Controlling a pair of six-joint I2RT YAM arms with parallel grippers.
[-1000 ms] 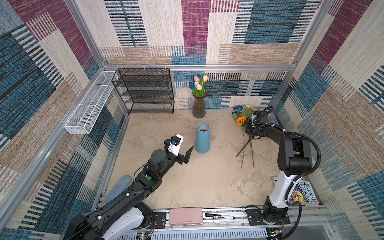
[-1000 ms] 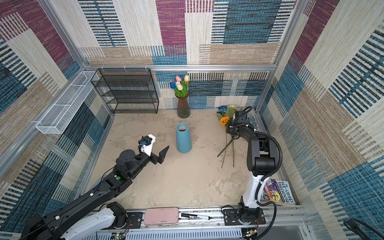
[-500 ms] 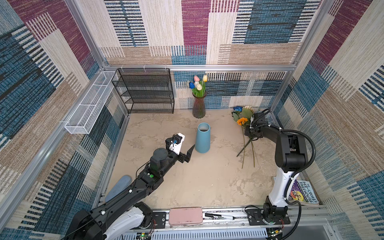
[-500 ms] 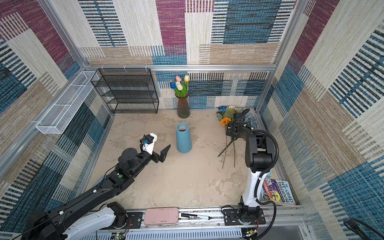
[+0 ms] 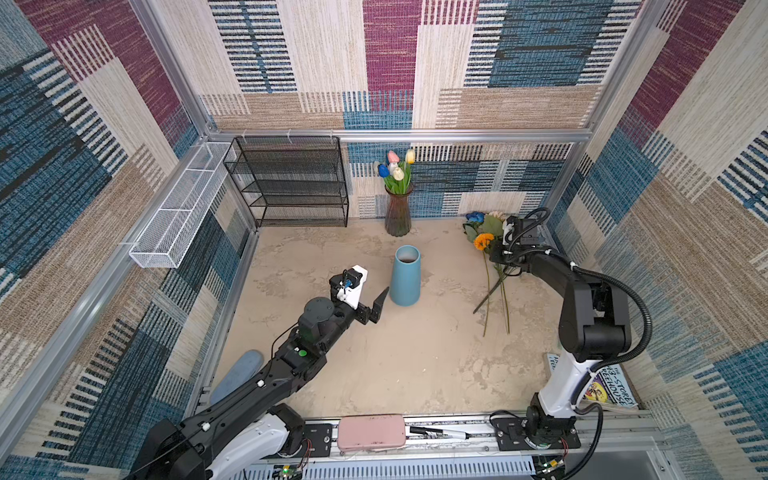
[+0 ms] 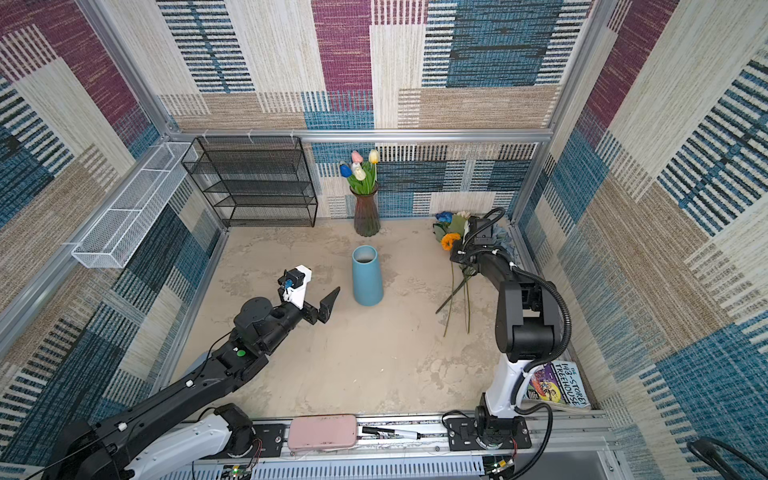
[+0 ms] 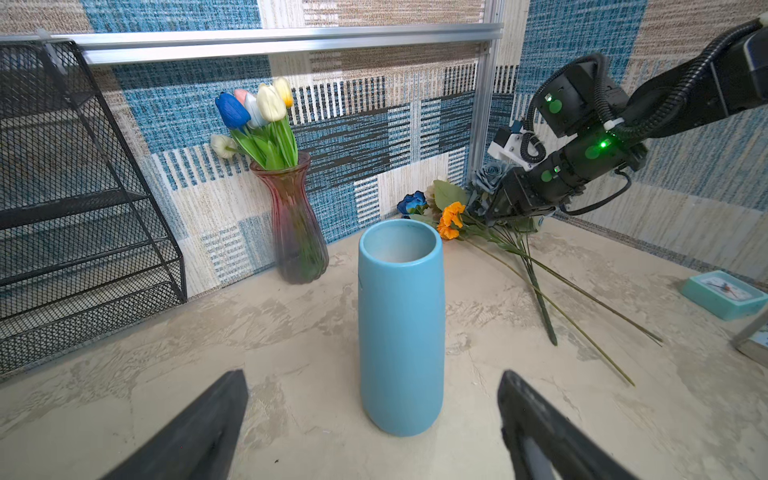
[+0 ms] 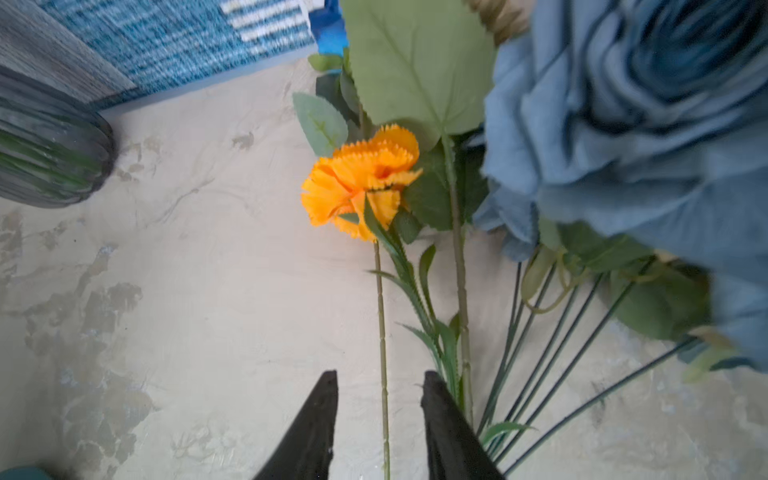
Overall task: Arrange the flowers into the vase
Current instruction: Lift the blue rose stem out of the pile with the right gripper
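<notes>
An empty blue vase (image 5: 406, 276) (image 6: 367, 276) (image 7: 401, 324) stands upright mid-table. Loose flowers lie at the back right: an orange flower (image 5: 483, 241) (image 8: 365, 178), a dusty-blue rose bunch (image 8: 623, 124) and a deep-blue rose (image 5: 475, 217), their stems fanning toward the front. My right gripper (image 8: 378, 380) (image 5: 496, 255) hangs low over those stems, open, with the orange flower's thin stem between its jaws and touching neither. My left gripper (image 7: 374, 378) (image 5: 370, 299) is wide open and empty, just short of the blue vase.
A red-brown glass vase (image 5: 398, 216) with tulips (image 5: 395, 166) stands at the back wall beside a black wire shelf (image 5: 291, 183). A teal clock (image 7: 725, 293) and a book (image 5: 606, 384) are at the right. A white wire basket (image 5: 178, 208) hangs on the left wall.
My left gripper has stayed almost still near the blue vase. The right gripper has stayed over the flower stems, shifting only slightly.
</notes>
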